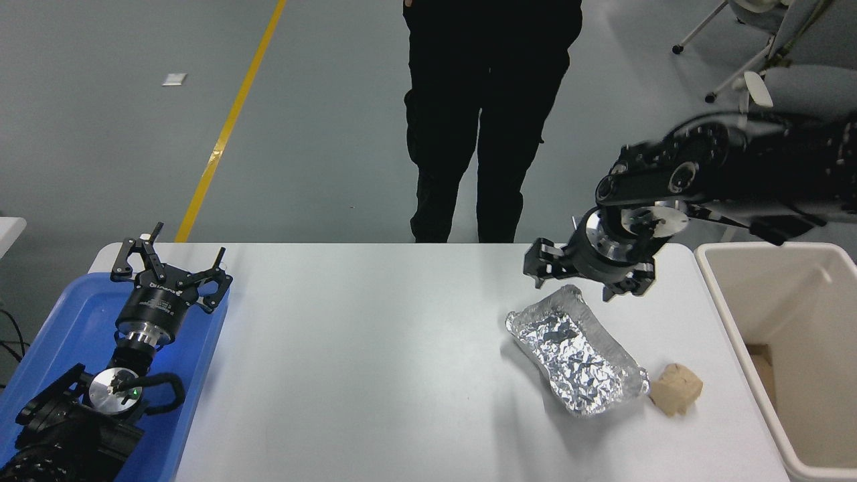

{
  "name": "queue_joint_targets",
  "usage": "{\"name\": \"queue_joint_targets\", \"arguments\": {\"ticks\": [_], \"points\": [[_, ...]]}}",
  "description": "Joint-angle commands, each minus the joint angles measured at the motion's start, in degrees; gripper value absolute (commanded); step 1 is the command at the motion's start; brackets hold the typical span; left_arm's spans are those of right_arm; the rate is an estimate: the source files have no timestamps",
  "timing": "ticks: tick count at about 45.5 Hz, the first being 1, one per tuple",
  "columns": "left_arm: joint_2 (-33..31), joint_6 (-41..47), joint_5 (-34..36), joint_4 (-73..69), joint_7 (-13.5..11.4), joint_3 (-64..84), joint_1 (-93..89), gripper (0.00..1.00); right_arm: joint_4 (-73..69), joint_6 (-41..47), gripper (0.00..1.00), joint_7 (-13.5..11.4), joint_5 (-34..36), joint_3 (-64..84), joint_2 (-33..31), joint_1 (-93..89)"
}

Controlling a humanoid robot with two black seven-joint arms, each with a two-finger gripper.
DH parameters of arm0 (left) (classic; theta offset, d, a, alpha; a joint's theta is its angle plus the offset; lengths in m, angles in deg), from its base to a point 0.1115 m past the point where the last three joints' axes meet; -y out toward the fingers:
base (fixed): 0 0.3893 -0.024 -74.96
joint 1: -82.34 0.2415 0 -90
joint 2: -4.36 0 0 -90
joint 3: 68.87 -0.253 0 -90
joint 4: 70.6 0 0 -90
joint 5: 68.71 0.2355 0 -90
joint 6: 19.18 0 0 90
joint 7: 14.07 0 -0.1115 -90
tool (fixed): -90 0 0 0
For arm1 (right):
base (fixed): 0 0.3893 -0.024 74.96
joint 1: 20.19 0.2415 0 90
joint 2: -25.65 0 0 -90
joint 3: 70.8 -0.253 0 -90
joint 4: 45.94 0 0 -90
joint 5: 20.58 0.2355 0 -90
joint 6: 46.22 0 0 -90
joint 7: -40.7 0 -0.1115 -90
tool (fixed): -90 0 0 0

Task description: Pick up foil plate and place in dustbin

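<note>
- The plate lies flat on the table, open side up; its long axis runs on a slant, one short end toward the far left, the other toward the near right; that near end sits just beside a tan paper lump, which may be touching it; I cannot tell
- The right gripper hangs beyond the plate's far end, raised off the table, its tips pointing down and leftward; the fingers are spread wide with nothing between them; the plate's far rim lies just below and nearer than the tips, apart from them
- The bin stands to the right of those fingers, at the table's right edge, well apart from the plate
- The left gripper is parked at the lower left over a blue tray, fingers splayed, empty
- A person in black stands at the far side
</note>
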Motion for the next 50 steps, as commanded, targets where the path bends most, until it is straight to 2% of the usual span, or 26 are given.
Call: {"name": "queue_joint_targets", "arguments": {"ticks": [1,7,10,12,35,40,44,50], "points": [[0.0,0.0,0.0,0.0,0.0,0.0,-0.1,0.99,-6.8,6.1,1.0,6.3,0.1,7.6,-1.8,13.1],[0.0,0.0,0.0,0.0,0.1,0.0,-0.1,0.99,-6.9,8.2,1.0,20.5,-0.1,11.5,-2.5,17.7],[0.0,0.0,0.0,0.0,0.1,-0.1,-0.1,0.99,-7.0,8.3,1.0,26.3,-0.6,14.3,-2.5,19.3],[0.0,0.0,0.0,0.0,0.0,-0.1,-0.1,0.99,-7.0,8.3,1.0,28.1,-1.2,15.8,-2.5,19.8],[0.0,0.0,0.0,0.0,0.1,-0.1,-0.1,0.99,-6.5,7.8,1.0,27.9,-1.9,17.7,-2.1,16.4],[0.0,0.0,0.0,0.0,0.1,-0.1,-0.1,0.99,-5.6,6.5,1.0,26.8,-3.0,17.1,-2.1,12.7],[0.0,0.0,0.0,0.0,0.1,-0.1,-0.1,0.99,-4.6,2.1,0.98,26.0,-4.4,16.8,-2.0,8.3],[0.0,0.0,0.0,0.0,0.1,-0.1,-0.1,0.99,-4.2,-6.8,0.98,22.8,-6.5,16.3,-1.9,2.6]]}}
